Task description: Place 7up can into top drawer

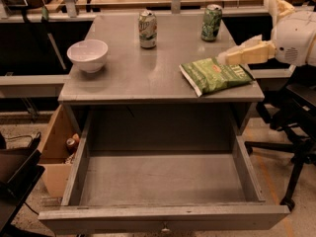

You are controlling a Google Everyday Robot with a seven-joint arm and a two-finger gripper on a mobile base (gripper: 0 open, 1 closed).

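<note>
The 7up can point(147, 28), pale silver with light green markings, stands upright at the back middle of the grey table point(128, 78). The top drawer point(163, 216) is pulled fully out below the tabletop, and nothing lies inside it. My gripper point(228, 57) comes in from the right edge of the view, high over the table's right side, above the far end of a green chip bag point(215, 75). It holds nothing and is well to the right of the 7up can.
A darker green patterned can point(211, 22) stands at the back right, just beyond my gripper. A white bowl point(88, 55) sits at the table's left. A cardboard box point(55, 147) stands on the floor at the left. An office chair point(296, 132) stands at the right.
</note>
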